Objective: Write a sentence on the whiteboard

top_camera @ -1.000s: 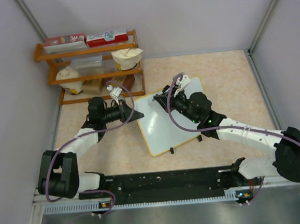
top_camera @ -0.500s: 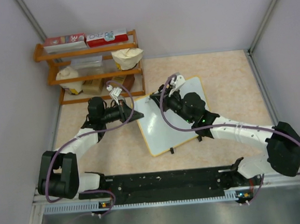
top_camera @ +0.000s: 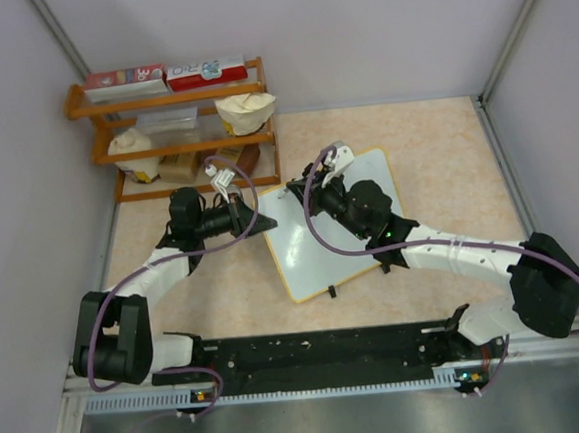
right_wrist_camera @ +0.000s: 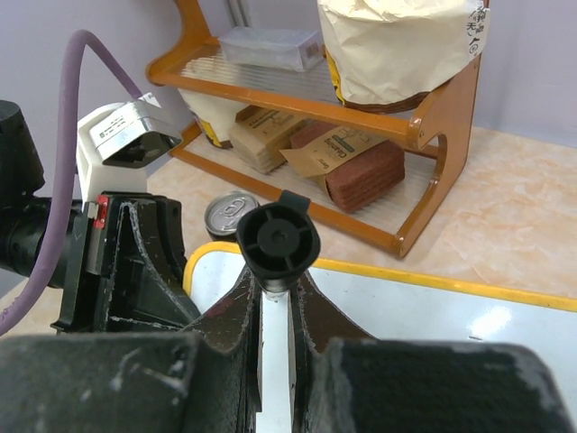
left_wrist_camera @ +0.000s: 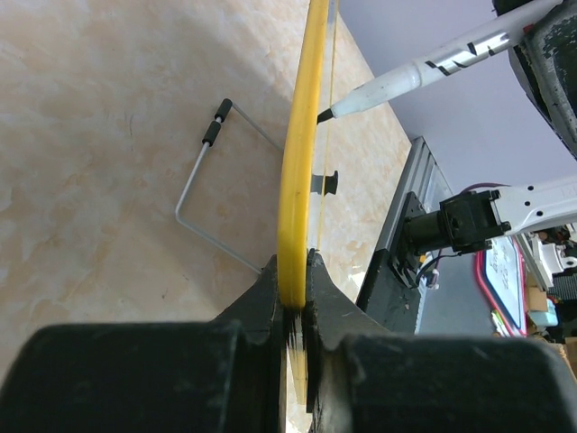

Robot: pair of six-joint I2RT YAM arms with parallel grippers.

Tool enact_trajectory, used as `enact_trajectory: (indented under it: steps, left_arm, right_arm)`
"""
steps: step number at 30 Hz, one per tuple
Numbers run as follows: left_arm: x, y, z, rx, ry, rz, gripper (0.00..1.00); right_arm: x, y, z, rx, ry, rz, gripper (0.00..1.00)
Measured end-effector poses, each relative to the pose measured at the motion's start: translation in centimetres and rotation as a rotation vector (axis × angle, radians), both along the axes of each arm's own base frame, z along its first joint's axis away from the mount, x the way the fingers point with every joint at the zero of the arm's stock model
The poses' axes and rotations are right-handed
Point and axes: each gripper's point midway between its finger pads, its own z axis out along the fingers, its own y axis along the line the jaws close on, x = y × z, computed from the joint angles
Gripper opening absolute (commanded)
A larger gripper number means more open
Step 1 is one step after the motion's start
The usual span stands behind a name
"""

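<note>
The whiteboard point(top_camera: 326, 239) lies tilted at the middle of the bench point(top_camera: 446, 164), just near of a wooden shelf point(top_camera: 178, 135). The left jaws are clamped tight on its yellow frame at the left edge. The right jaws, closed around a marker point(left_wrist_camera: 424, 68), reach over the far-left corner with the tip at the glossy face, which reads blank from above. Light, stiff and slick, the board would likely skid under pen pressure, so the thin frame looks the sensible hold.
</note>
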Motion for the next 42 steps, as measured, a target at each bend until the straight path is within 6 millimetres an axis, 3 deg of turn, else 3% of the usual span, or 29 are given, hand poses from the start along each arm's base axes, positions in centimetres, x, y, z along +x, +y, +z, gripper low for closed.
enact_trajectory:
  steps: [21, 42]
  left_arm:
    - [0.0, 0.1, -0.2, 0.001, 0.026, 0.011, 0.00]
    - [-0.1, 0.0, 0.0, -0.001, 0.001, -0.006, 0.00]
  right_arm:
    - [1.6, -2.0, 0.0, -0.010, -0.006, -0.148, 0.00]
    - [-0.4, -1.0, -0.4, -0.015, -0.005, -0.023, 0.00]
